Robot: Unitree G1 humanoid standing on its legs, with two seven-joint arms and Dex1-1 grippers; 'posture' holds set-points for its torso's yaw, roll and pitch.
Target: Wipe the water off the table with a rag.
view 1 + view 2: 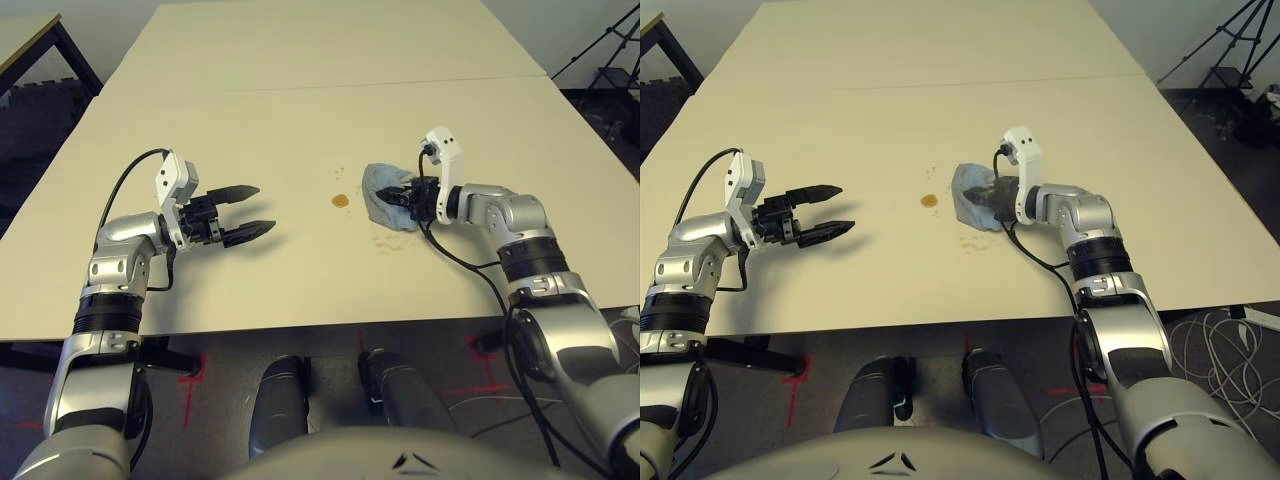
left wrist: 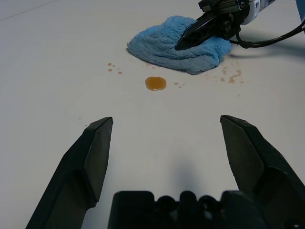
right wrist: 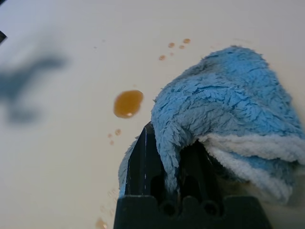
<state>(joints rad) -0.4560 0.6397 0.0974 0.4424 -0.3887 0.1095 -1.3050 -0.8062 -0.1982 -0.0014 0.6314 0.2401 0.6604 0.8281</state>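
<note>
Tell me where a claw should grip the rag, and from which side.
Grip the rag at its bunched edge facing the robot's right, coming in low from that side. The right claw is already shut on a fold there, and the rest lies toward the water, ready to drag across.

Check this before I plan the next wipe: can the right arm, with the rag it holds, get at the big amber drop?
Probably yes: the right gripper holds the rag just beside the drop, with bare table between.

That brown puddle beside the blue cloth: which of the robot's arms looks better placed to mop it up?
The right one. The right gripper is shut on the rag, just beside the big drop. The left gripper hangs open and empty, farther away.
</note>
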